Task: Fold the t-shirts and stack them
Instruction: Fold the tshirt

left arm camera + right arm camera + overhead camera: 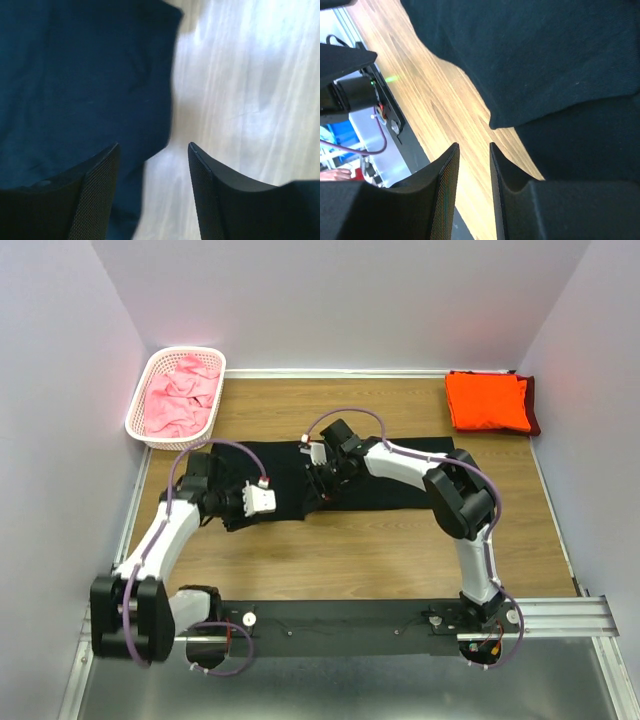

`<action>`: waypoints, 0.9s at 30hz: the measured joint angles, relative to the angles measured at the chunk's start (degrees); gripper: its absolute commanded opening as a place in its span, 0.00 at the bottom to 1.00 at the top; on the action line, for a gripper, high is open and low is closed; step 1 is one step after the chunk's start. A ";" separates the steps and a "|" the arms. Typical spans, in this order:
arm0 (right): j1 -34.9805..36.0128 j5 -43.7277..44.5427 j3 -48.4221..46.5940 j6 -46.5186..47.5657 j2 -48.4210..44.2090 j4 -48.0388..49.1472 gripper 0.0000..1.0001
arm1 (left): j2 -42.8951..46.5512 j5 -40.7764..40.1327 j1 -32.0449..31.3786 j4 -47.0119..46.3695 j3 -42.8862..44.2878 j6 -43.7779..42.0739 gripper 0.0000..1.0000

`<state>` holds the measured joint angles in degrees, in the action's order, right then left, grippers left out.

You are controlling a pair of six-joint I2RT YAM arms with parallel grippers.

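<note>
Cloth of the black t-shirt (375, 498) looked soft, light and floppy. It lay spread in the middle of the table (350, 560). The left claw (153, 146) stood wide open, the right claw (473, 146) a little open, both empty. Corners at its edge seemed best to pinch.

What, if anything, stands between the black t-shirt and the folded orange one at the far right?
Nothing visible does: only bare table lies between the black t-shirt and the orange t-shirt, stacked on a maroon one. The right arm does reach over the black shirt's right half.
</note>
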<state>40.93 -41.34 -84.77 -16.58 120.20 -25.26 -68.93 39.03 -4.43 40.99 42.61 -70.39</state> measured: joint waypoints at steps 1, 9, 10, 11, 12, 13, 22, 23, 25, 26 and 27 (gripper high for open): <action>0.02 0.00 0.00 -0.57 0.02 0.42 0.38 | 2.08 -0.44 -0.13 -1.88 -1.66 -0.28 0.68; 0.61 0.04 0.35 -4.61 1.79 3.02 0.46 | 22.14 -6.19 -3.04 -18.36 -18.36 -7.19 0.73; 0.66 0.04 0.42 -4.85 2.21 3.17 0.46 | 22.95 -6.84 -3.52 -19.41 -19.45 -7.85 0.73; 0.68 0.04 0.57 -5.33 2.67 3.30 0.46 | 23.56 -7.58 -4.09 -20.90 -20.59 -8.46 0.73; 0.70 0.07 0.81 -5.70 2.95 3.37 0.46 | 23.91 -8.48 -4.68 -22.08 -21.57 -9.09 0.73; 0.70 0.07 1.11 -6.10 3.13 3.37 0.46 | 24.02 -9.14 -5.22 -23.15 -22.47 -9.53 0.73; 0.81 -0.15 1.40 -8.94 3.91 4.98 0.51 | 20.59 -14.99 -12.79 -29.92 -26.58 -10.29 0.73; 0.81 -0.20 1.40 -9.14 3.96 5.16 0.50 | 19.82 -15.72 -13.51 -31.06 -27.08 -10.14 0.73; 0.83 -0.44 1.40 -9.38 4.11 5.46 0.45 | 18.08 -17.16 -14.43 -33.11 -28.04 -9.90 0.72; 0.83 -0.57 1.40 -9.53 4.22 5.68 0.38 | 17.55 -17.86 -14.58 -34.10 -28.48 -9.75 0.72; 0.83 -0.72 1.40 -9.53 4.42 5.95 0.35 | 17.14 -18.32 -14.71 -35.50 -29.00 -9.62 0.72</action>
<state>41.76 -42.06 -83.37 -26.11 124.62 -19.31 -51.79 20.71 -19.14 5.50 13.61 -80.01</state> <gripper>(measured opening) 0.424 0.724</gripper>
